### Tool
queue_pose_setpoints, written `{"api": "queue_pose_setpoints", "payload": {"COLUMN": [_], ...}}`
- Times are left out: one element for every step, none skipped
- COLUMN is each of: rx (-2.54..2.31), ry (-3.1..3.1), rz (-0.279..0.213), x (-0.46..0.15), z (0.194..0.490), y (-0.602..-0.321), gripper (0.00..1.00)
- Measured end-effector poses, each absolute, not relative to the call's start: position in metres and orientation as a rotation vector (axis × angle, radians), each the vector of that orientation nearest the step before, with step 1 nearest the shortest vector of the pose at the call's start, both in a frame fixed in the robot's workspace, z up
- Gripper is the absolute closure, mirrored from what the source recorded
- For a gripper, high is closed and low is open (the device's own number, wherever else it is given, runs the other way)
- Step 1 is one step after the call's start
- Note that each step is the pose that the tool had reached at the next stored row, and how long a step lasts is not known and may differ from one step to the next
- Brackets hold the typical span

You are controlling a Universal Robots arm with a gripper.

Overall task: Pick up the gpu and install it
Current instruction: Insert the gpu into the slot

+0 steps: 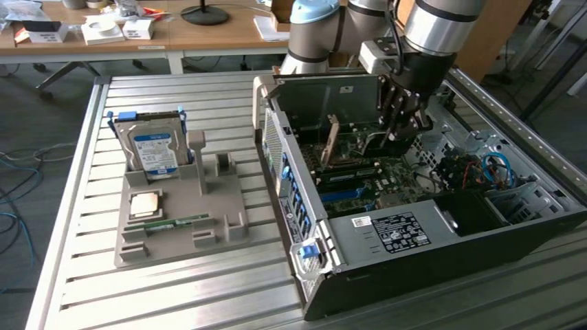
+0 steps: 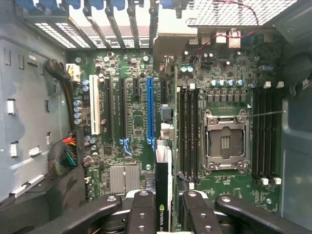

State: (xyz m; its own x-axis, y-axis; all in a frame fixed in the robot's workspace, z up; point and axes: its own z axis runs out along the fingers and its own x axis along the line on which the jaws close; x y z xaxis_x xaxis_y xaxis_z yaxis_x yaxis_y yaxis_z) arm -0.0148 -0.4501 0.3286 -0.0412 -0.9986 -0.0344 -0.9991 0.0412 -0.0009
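Clasping edge-on gpu (image 2: pixel 163 170), end effector (image 2: pixel 168 204) cropped

Printed along the edge of the gpu (image 2: pixel 164 195): "NVIDIA", with the following letters cut off. White label (image 1: pixel 399 232) on the computer case (image 1: pixel 440 271): print illegible. Blue label on the hard drive (image 1: pixel 154 150), exterior view's left: illegible.

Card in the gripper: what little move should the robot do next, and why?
Probably lower the card slowly toward the blue slot: the gripper holds it edge-on above the board, near that slot's line, and it is not plugged in yet.
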Motion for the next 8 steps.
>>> {"api": "queue_pose_setpoints", "payload": {"rx": [-2.157,-2.157,-2.157,-2.157,-2.157,-2.157,-2.157,-2.157], "ry": [2.248,2.248,2.248,2.248,2.248,2.248,2.248,2.248], "rz": [0.036,0.036,0.036,0.036,0.036,0.036,0.036,0.036], "x": [-0.0148,-0.0148,-0.0148,-0.0148,-0.0148,-0.0149,-0.0148,-0.0148], "z": [0.3286,0.3286,0.3286,0.3286,0.3285,0.3285,0.3285,0.3286], "y": [-0.4516,-0.4529,-0.4542,-0.4553,-0.4564,-0.4566,-0.4566,-0.4566], "gripper": [0.74,0.74,0.74,0.74,0.74,0.74,0.74,0.74]}}
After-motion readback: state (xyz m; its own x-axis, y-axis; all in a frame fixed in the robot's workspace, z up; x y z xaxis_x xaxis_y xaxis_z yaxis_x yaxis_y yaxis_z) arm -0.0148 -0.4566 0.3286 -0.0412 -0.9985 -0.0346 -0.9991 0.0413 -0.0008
